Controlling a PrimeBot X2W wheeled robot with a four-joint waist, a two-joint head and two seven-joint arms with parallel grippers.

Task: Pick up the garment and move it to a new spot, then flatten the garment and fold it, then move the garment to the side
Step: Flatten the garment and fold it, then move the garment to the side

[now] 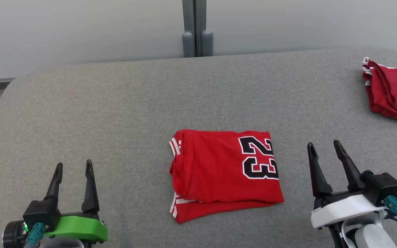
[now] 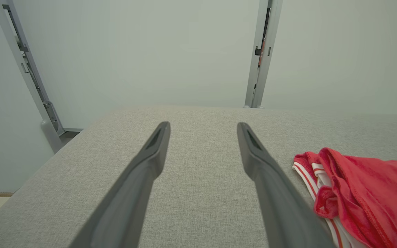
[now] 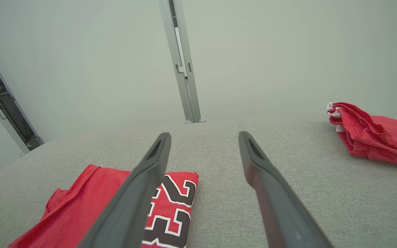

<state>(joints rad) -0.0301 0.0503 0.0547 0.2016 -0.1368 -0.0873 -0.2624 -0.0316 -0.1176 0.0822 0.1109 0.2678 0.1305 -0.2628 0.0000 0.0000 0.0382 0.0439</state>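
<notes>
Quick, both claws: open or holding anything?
Left claw: open, empty, left of the folded jersey.
Right claw: open, empty, right of it.

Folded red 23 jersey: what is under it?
The jersey lies on the grey cushion. Its own striped lower layer peeks out at the near left corner. Anything beneath its middle is covered.

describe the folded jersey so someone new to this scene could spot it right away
Look at the wide grey padded surface. Near its front middle lies a folded red jersey. Unlike the red garment at the far right edge, it shows a black 23.
</notes>
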